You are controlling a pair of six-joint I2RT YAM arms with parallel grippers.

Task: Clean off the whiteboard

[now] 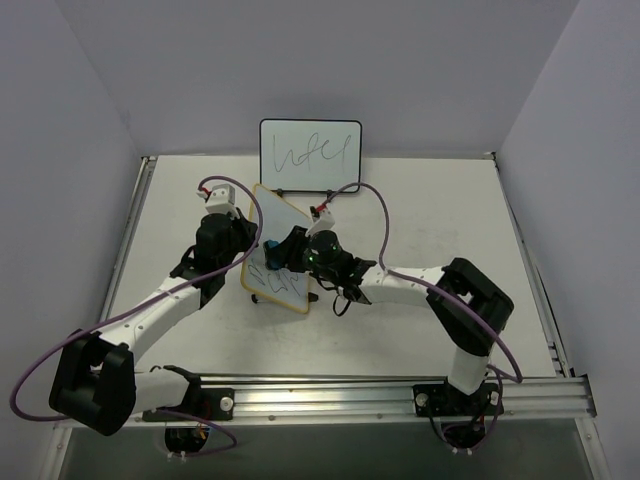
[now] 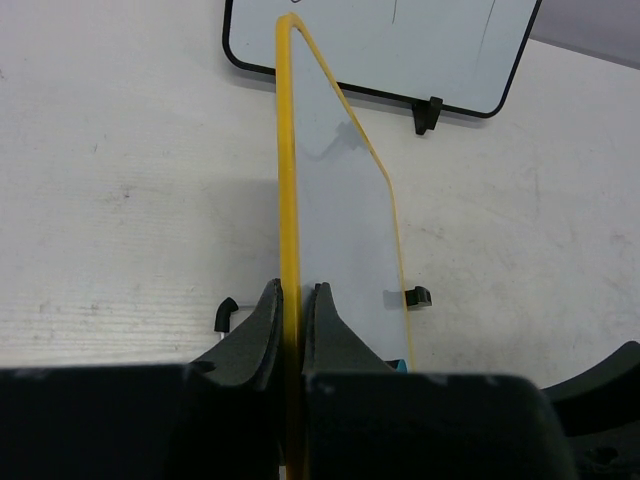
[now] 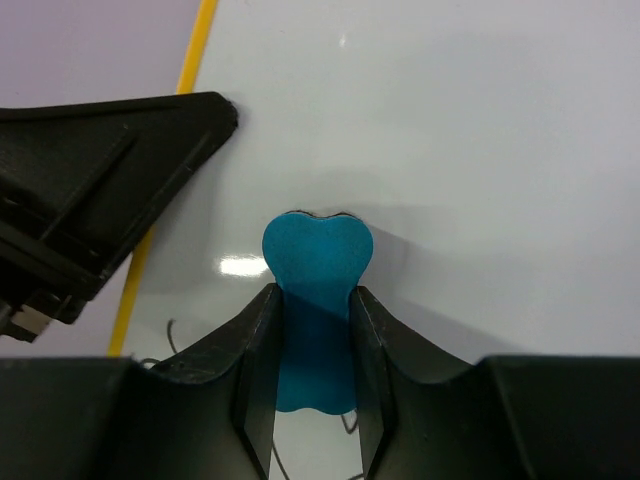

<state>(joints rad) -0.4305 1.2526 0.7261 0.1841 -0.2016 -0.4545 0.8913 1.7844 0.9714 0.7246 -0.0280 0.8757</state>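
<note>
The whiteboard [image 1: 286, 214], white with a yellow-tan frame, stands on edge at the table's middle, tilted. My left gripper [image 2: 292, 291] is shut on its near frame edge [image 2: 287, 150], one finger on each side. In the top view the left gripper [image 1: 244, 252] sits at the board's left side. My right gripper [image 3: 315, 296] is shut on a blue eraser [image 3: 318, 258], whose tip presses against the board's white face [image 3: 450, 130]. Dark scribbles [image 1: 280, 283] show on the lower part of the board, below the eraser [image 1: 270, 247]. Seen from above, the right gripper [image 1: 279, 252] is at the board's face.
A black-framed whiteboard [image 1: 310, 155] with one scribble line stands upright at the table's far edge, also seen behind the held board [image 2: 400, 40]. A small black clip foot [image 2: 420, 297] sticks out from the held board. Purple cables loop over both arms.
</note>
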